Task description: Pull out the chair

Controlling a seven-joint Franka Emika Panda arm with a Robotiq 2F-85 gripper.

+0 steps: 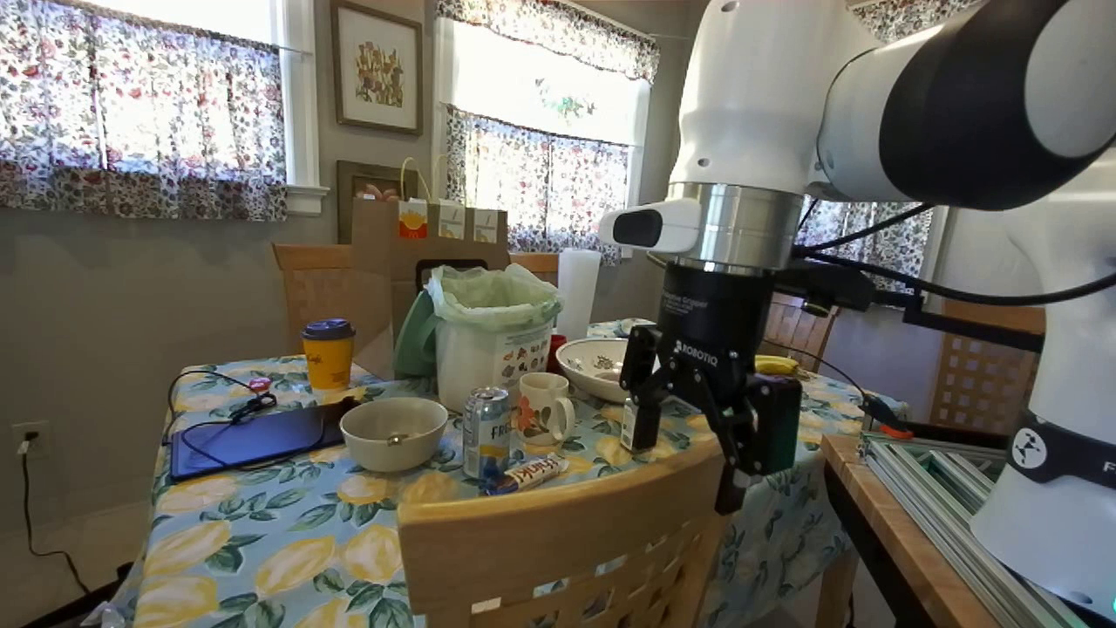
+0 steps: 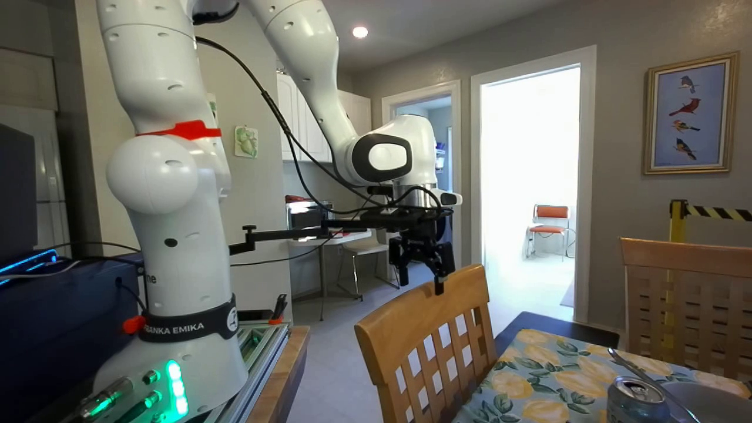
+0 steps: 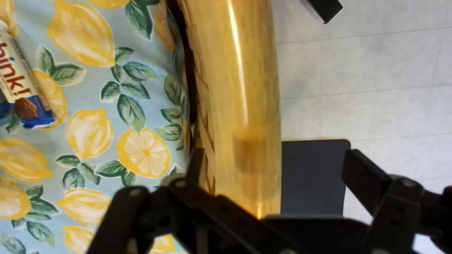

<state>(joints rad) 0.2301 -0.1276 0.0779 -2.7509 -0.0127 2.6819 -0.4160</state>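
Note:
The chair [image 1: 567, 532] is light tan wood with a broad curved top rail and a slotted back. It stands upright at the table edge and shows in both exterior views, also here [image 2: 426, 308]. In the wrist view its top rail [image 3: 243, 88] runs down toward the jaws. My gripper [image 1: 689, 462] is open at the middle part of the rail. In the wrist view the open fingers [image 3: 273, 165] lie on either side of the rail, one on the table side, one over the floor side. The rail sits closer to the table-side finger. I cannot tell whether either finger touches it.
The table's lemon cloth [image 1: 288, 523] bears a can [image 1: 486, 432], a wrapped bar [image 1: 532, 474], a bowl [image 1: 394, 433], a mug [image 1: 545, 408] and a white bin [image 1: 488, 349]. Another chair [image 2: 687, 294] stands at the table. The robot's wooden bench [image 2: 288, 364] is beside the chair.

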